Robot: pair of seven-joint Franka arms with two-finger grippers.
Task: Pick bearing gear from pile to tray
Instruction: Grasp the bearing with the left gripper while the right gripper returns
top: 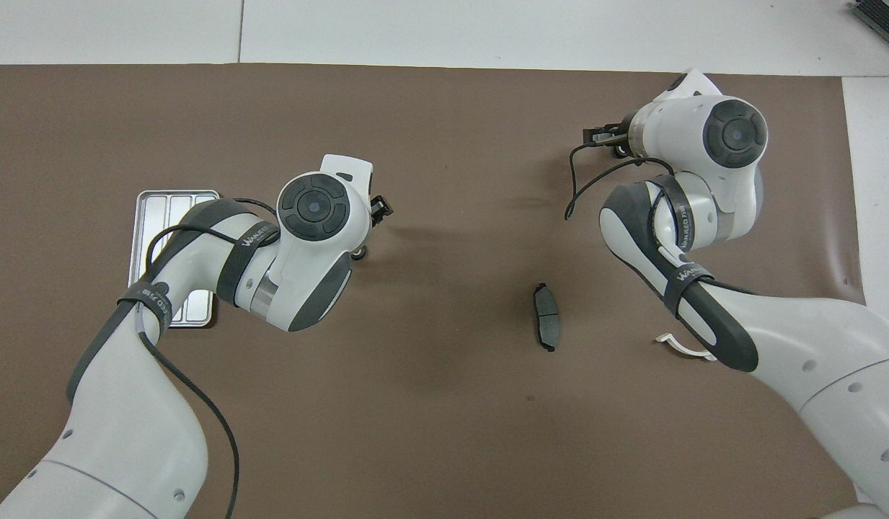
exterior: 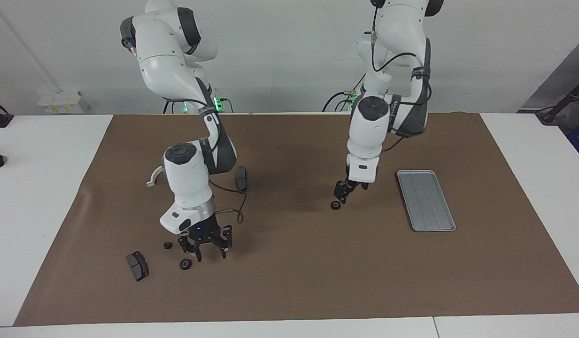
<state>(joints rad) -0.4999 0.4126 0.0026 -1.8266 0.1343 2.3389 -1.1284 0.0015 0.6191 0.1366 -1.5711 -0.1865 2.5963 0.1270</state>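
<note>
One bearing gear lies alone mid-mat, half hidden under the left wrist in the overhead view. My left gripper hangs open just above it, tilted, holding nothing. The pile lies toward the right arm's end: two small black gears and a brake pad. My right gripper is low beside those gears, open and with nothing between its fingers. The silver tray lies toward the left arm's end with nothing in it; in the overhead view the left arm covers part of the tray.
A second brake pad lies nearer the robots than the pile and also shows in the overhead view. The white half-ring bracket is partly covered by the right arm. A brown mat covers the table.
</note>
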